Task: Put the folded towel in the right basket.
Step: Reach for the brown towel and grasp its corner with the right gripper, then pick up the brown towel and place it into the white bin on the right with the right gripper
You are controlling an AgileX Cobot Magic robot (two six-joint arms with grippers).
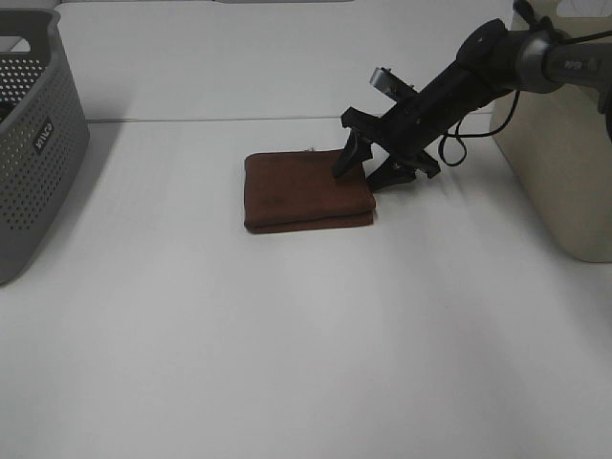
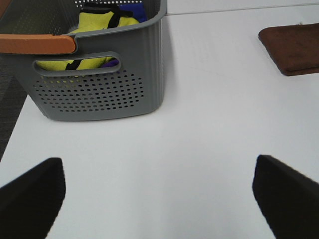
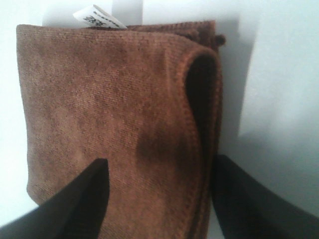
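The folded brown towel (image 1: 296, 189) lies flat in the middle of the white table. My right gripper (image 1: 361, 178) is open and down at the towel's right edge: one finger is over the cloth, the other is beside the edge over the table. The right wrist view shows the towel (image 3: 114, 99) close up between the open fingers of that gripper (image 3: 162, 164), with a white tag (image 3: 97, 17) at its far edge. The cream right basket (image 1: 564, 163) stands at the right. My left gripper (image 2: 158, 169) is open and empty above bare table; the towel (image 2: 294, 47) lies far from it.
A grey perforated basket (image 1: 29, 143) stands at the left edge of the table. In the left wrist view it (image 2: 99, 89) holds yellow and blue items (image 2: 99, 22). The table's back edge runs just behind the towel.
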